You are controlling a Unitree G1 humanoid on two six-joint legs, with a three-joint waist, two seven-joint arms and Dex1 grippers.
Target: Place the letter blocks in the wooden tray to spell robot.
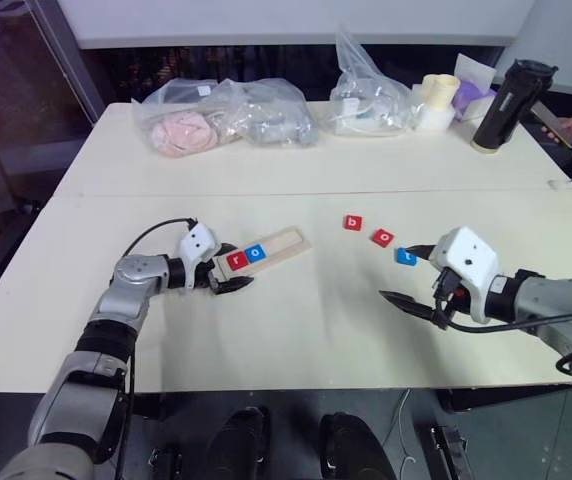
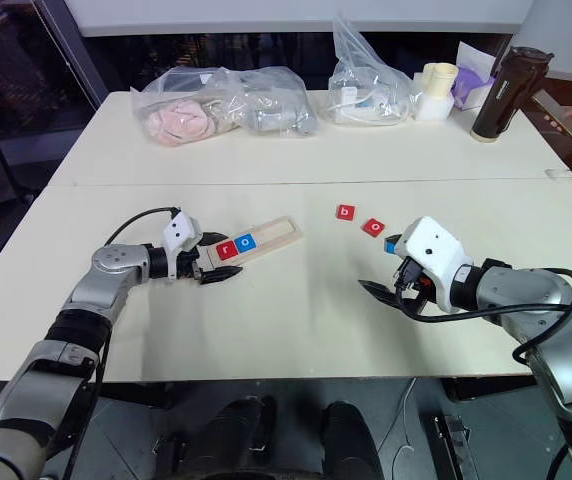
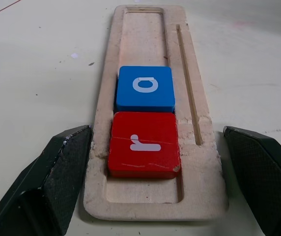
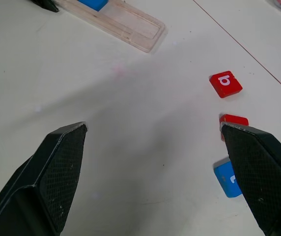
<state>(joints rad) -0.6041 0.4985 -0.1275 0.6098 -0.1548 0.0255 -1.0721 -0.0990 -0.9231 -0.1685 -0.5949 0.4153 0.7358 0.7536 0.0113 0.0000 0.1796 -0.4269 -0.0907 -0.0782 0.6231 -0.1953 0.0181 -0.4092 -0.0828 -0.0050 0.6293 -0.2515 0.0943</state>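
My left gripper [image 1: 224,276] stands wide open with nothing in it, its fingers straddling the near end of the wooden tray [image 1: 288,240] on the counter [image 1: 296,330]. My right gripper [image 1: 413,277] is just as wide and empty, hovering near the three loose blocks.

The red r block [image 3: 143,144] and the blue o block [image 3: 145,88] sit touching in the tray's slot, the r nearest my left gripper; the rest of the slot is bare. The red b block [image 1: 353,223], the red o block [image 1: 382,237] and the blue t block [image 1: 406,256] lie in a short diagonal row, well apart from the tray.

The blocks look light, stiff and smooth-faced; I judge the surest hold is across two opposite edges, since they sit so low. The tray's long axis runs diagonally from my left gripper away toward the right. It looks light enough to slide if nudged.
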